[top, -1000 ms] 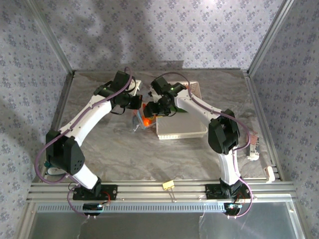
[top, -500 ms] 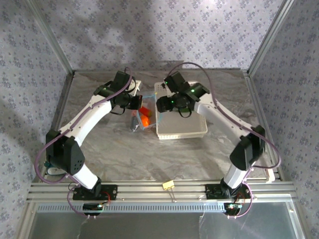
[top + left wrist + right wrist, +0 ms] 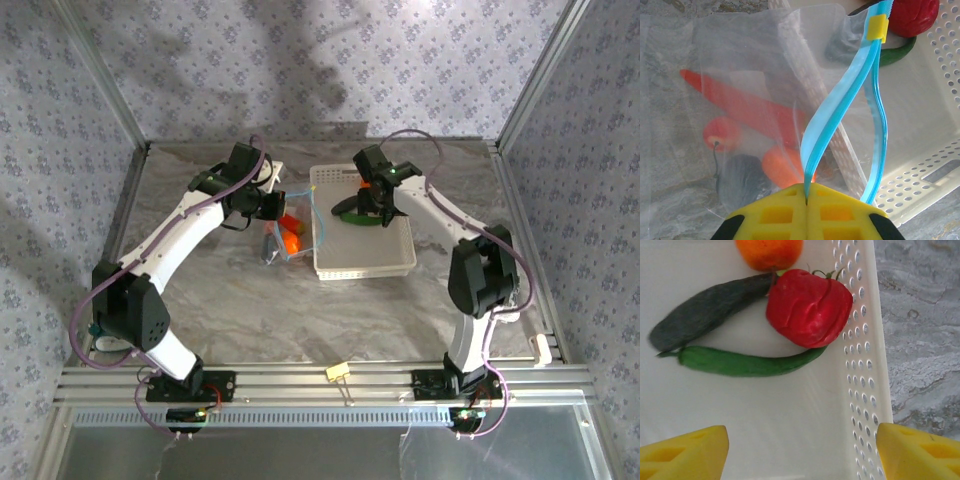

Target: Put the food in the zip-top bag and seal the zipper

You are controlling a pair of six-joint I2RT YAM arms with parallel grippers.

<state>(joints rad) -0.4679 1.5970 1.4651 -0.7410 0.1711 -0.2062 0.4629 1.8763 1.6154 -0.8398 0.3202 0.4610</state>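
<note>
The left gripper (image 3: 806,196) pinches the blue zipper (image 3: 840,110) tight, holding the zip-top bag (image 3: 735,60) open beside the basket (image 3: 860,365). The bag looks thin, floppy and slippery, so the strip is the best hold. The carrot (image 3: 740,102) inside looks blurry. The right gripper (image 3: 801,452) hangs wide open, empty, over the red pepper (image 3: 807,307); the orange fruit (image 3: 769,250) is cut off.
</note>
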